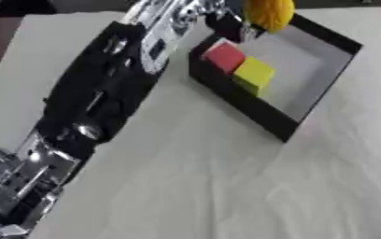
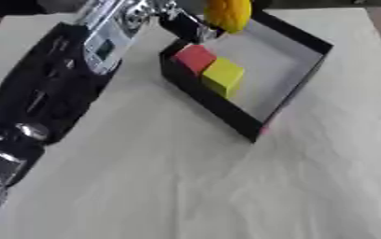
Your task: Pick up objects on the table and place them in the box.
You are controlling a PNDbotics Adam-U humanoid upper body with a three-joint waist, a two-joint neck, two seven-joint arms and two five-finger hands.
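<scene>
The left hand (image 1: 226, 21) is carrying a yellow-orange object (image 1: 269, 13) over the box's (image 1: 251, 108) far corner, fingers clamped on it. The placing step appears underway; next comes lowering and release (clear of the red block (image 1: 224, 56) and yellow block (image 1: 255, 72) inside). The counter (image 1: 194, 186) is lying bare nearby.

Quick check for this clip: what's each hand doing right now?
Left hand: shut on the yellow-orange object, held over the far corner of the black box.
Right hand: not in view.
</scene>
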